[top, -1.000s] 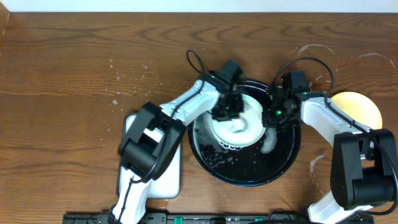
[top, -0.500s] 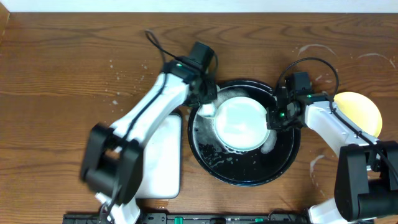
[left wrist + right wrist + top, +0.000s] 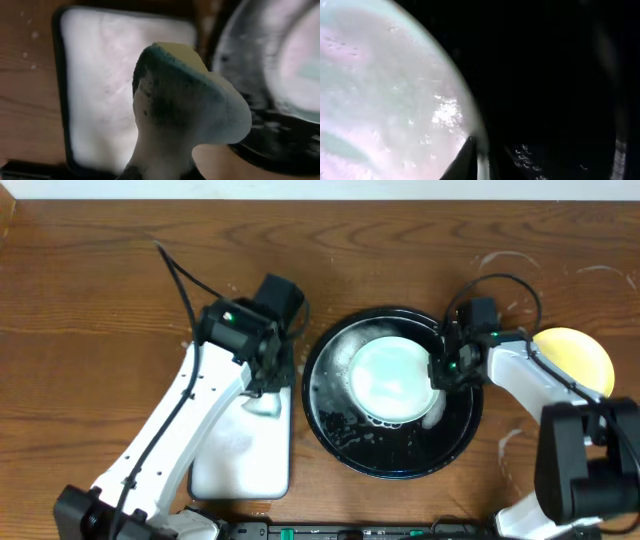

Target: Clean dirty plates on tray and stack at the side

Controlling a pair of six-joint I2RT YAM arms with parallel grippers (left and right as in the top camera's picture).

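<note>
The left fingers (image 3: 262, 385) pinched a foamy sponge (image 3: 190, 105) above the white tray (image 3: 225, 470). In the black tray (image 3: 460, 430) a pale green plate (image 3: 390, 380) lay under suds, the right fingers (image 3: 438, 372) at its right rim. The dark wrist view left it unclear whether they gripped it. Lifting it well would likely call for a firm pinch on that slick rim, a level carry, and a gentle landing on the yellow plate (image 3: 575, 355) resting on the surface (image 3: 100, 300) to the right.
</note>
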